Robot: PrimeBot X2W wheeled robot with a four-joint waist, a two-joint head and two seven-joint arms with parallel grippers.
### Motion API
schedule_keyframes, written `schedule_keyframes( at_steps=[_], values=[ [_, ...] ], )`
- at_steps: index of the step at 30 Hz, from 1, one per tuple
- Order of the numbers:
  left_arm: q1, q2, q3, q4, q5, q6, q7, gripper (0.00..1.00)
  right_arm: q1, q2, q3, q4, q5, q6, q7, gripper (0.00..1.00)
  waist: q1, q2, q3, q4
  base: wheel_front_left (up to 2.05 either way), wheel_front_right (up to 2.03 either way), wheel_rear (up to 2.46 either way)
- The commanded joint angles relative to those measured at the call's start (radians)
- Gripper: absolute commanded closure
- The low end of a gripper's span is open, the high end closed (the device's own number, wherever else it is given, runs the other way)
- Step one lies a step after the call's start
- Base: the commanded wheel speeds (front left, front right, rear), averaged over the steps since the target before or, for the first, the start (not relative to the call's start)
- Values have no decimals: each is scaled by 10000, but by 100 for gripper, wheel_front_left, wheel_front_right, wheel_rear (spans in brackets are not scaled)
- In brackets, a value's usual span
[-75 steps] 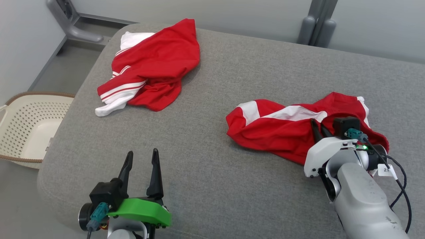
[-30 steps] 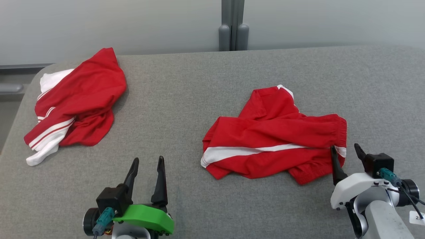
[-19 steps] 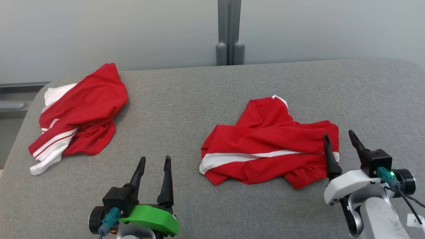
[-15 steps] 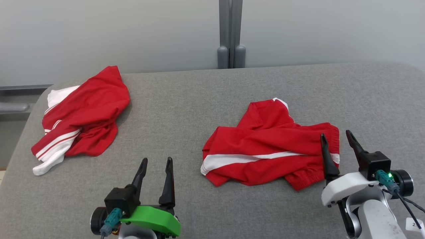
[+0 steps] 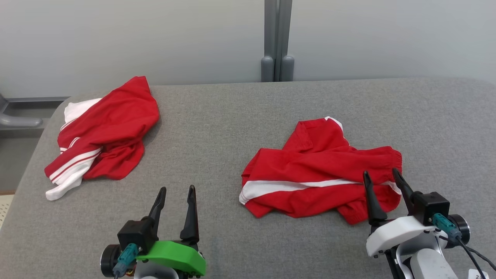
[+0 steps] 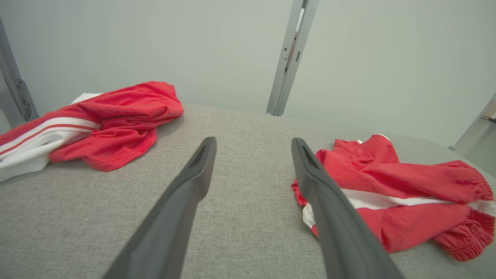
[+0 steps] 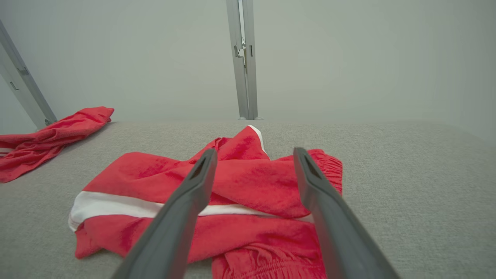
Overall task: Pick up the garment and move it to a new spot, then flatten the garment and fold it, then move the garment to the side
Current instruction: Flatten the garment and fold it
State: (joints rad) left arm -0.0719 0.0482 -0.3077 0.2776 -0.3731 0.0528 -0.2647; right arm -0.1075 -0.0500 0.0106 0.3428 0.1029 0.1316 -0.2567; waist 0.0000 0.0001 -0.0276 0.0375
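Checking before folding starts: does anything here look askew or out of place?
Nothing damaged or spilled, but neither piece lies flat. The red garment by the right gripper is crumpled, one part folded across the rest; the red-and-white garment is heaped at the left edge of the grey surface.

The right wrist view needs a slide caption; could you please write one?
Open right tool poised over a crumpled red garment on the grey surface.

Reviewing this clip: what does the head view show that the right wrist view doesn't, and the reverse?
Head view adds the left gripper, jaws open, and the right arm's white wrist housing. Right wrist view adds the metal fittings higher on the wall post. Both share the right gripper, jaws open, aimed at the near red garment, the far red garment, and the grey cushion.
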Motion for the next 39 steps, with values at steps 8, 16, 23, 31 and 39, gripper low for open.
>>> schedule_keyframes(
  at_steps=[8,16,23,31,39],
  values=[
    [69,40,87,29,42,-13,5,0,-65,-13,91,175,37,-16,-66,0,0,-1,31,-25,0,0,0],
    [1,39,-194,479,-222,-107,5,0,-113,-10,1,165,-86,-17,-71,0,0,-1,159,-148,0,0,0],
    [-993,40,-1257,2020,-1019,-402,415,0,-245,-11,-48,69,-213,-17,-77,0,0,-1,589,-503,0,0,0],
    [-2442,43,-2437,3408,-2178,-338,967,0,-597,-11,-41,15,-217,-17,-83,0,0,-1,1335,-1134,0,0,0],
    [-3283,45,-2982,4395,-2892,-213,494,0,-826,-12,-277,15,-262,-17,-92,0,0,-1,1783,-1532,0,0,0]
  ],
)
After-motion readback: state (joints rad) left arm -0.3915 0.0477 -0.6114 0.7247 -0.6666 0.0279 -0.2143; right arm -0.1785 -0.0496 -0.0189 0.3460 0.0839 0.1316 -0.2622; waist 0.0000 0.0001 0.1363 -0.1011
